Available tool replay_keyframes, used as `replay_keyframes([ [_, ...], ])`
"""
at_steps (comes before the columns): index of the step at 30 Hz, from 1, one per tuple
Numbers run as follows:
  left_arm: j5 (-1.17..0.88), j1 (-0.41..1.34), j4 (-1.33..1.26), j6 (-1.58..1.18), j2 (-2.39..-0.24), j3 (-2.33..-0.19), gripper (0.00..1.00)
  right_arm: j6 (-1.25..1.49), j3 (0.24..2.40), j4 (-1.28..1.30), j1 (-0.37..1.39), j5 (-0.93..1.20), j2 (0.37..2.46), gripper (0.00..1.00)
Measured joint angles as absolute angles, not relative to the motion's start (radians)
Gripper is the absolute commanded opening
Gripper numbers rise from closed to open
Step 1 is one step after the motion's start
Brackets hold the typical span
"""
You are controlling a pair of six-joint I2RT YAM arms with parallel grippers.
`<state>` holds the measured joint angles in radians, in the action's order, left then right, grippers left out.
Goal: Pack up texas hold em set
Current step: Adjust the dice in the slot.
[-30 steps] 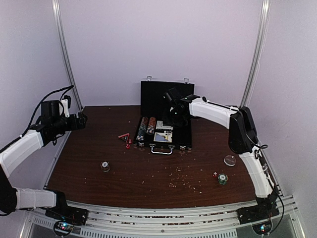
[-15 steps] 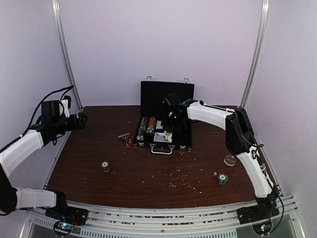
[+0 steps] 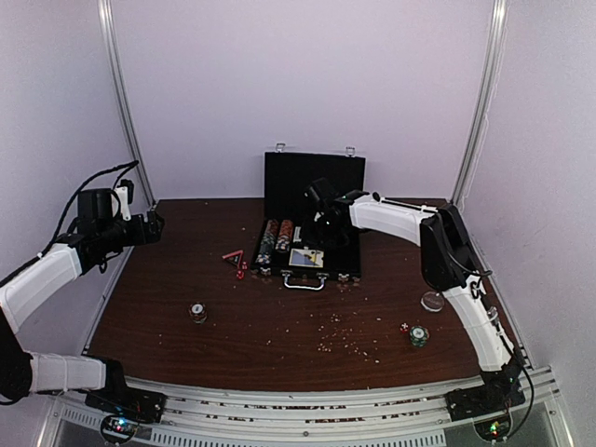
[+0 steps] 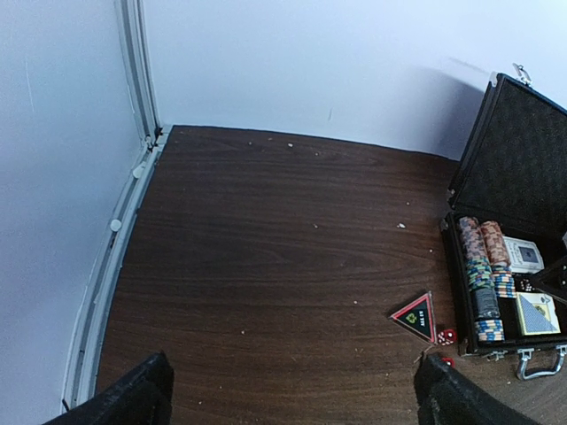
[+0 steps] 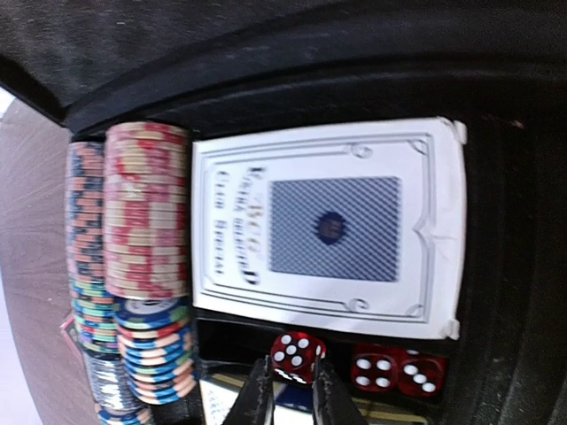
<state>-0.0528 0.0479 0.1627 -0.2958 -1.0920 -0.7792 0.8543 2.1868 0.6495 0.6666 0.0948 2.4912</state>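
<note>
- The black case (image 3: 291,179) stands open at the back middle of the dark wooden table (image 3: 168,279), its lid upright and its silver handle (image 3: 304,282) toward the arms.
- In its tray, rows of striped poker chips (image 5: 146,212) lie on edge along the left, touching a boxed card deck (image 5: 332,226).
- Three red dice sit in a slot just below the deck: a pair (image 5: 399,372) side by side, and a single die (image 5: 297,351) to their left.
- The right gripper (image 5: 292,394) reaches down into the tray. Its fingers stand only narrowly apart, with the tips on either side of the single die's lower edge; I cannot tell whether they pinch it.
- Left of the case on the table lie a red-edged triangular marker (image 4: 416,316) and two loose dice (image 4: 446,336).
- The left gripper (image 4: 292,398) hangs well apart over the table's left side, spread wide and holding nothing.
- Nearer the arms lie a small chip stack (image 3: 198,312), a green chip stack (image 3: 419,335) and scattered crumbs (image 3: 349,343).
</note>
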Motion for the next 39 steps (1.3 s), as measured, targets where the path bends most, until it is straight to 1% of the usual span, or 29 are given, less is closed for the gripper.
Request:
replay_keyframes([
  [12,-0.053,0.048,0.168,-0.302,-1.089,-0.779,0.98,0.810,2.187,0.543,0.669,0.160,2.492,0.18],
  [25,-0.053,0.048,0.182,-0.306,-1.087,-0.779,0.98,0.793,2.187,0.542,0.677,0.161,2.498,0.18],
  [34,-0.053,0.048,0.182,-0.307,-1.087,-0.779,0.98,0.817,2.185,0.596,0.678,0.123,2.508,0.18],
  [39,-0.053,0.048,0.182,-0.307,-1.087,-0.777,0.98,0.830,2.176,0.610,0.686,0.062,2.500,0.18],
])
